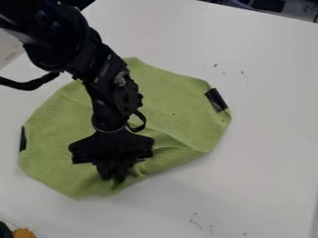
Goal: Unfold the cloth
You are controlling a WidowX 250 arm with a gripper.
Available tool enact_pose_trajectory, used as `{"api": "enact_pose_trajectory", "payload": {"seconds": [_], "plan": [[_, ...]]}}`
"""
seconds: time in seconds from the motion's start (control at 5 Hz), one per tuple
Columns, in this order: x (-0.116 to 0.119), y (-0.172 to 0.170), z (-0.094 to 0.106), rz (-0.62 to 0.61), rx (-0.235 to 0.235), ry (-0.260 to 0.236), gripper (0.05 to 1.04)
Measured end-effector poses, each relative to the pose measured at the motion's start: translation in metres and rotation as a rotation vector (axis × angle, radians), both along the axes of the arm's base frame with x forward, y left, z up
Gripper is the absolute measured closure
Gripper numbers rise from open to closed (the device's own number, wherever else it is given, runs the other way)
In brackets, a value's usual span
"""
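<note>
Gripper (115,179), black, pointing down over the lower left of the frame, at the near edge of the cloth; jaws dark and crowded together, and whether released, clenched or grasping fabric cannot be told. Cloth (177,104), one, light green, spread from the left edge of the frame to right of centre, passing beneath the gripper and arm. Creases run from beside the gripper toward the cloth's lower right; the edge there is rumpled, while the upper right portion lies nearly flat. Dark patches, two, on the cloth: a right patch (216,100), slanted, close to its right edge; a left patch (23,139), narrow, upright, at its left edge. Arm (56,37), black, entering at the upper left and slanting down to the gripper. Cable (28,85), black, looped out from the arm to the left edge. Table (267,102), white, beneath all, with small dark marks at upper right and lower centre. Orange item (24,233), fuzzy, partly in frame, lower left corner, beside a black object (5,230); nature of both unclear.
</note>
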State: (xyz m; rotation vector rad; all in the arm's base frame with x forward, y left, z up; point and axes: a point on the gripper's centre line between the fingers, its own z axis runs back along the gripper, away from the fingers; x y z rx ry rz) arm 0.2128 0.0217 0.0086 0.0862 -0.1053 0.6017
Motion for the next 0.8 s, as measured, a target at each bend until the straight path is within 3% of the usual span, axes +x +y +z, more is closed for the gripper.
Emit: {"api": "enact_pose_trajectory", "payload": {"seconds": [0.2,0.4,0.6,0.8], "plan": [[-0.003,0.000,0.010,-0.010,0.030,-0.005,1.018],[-0.008,-0.007,0.031,-0.052,0.097,-0.039,1.029],[-0.023,-0.013,0.046,-0.094,0.147,-0.124,1.029],[-0.044,-0.018,0.038,-0.135,0.141,-0.201,1.030]]}}
